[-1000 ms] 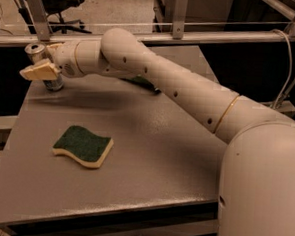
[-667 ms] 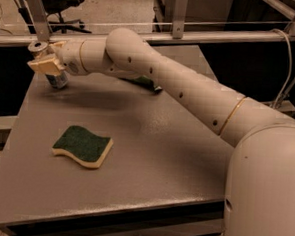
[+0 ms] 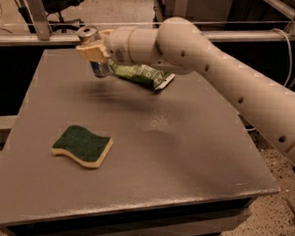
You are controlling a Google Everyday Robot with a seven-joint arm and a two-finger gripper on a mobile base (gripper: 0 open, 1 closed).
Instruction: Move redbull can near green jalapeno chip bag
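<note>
My gripper (image 3: pixel 94 50) is at the far left of the grey table (image 3: pixel 186 142), shut on the redbull can (image 3: pixel 97 62). The can's silver top shows above the cream fingers (image 3: pixel 91 50) and its blue-and-silver lower part hangs below them, lifted off the table. The green jalapeno chip bag (image 3: pixel 140 74) lies just right of the can, partly behind my arm, its white end seam pointing right. The can's bottom is close to the bag's left end.
A dark green wavy sponge with a yellow base (image 3: pixel 82 145) lies at the front left of the table. A metal rail (image 3: pixel 52 36) runs along the far edge. My arm (image 3: pixel 230 75) spans the far right of the table.
My gripper has carried the can to the right, away from the far left corner and toward the chip bag, which now shows under my arm.
</note>
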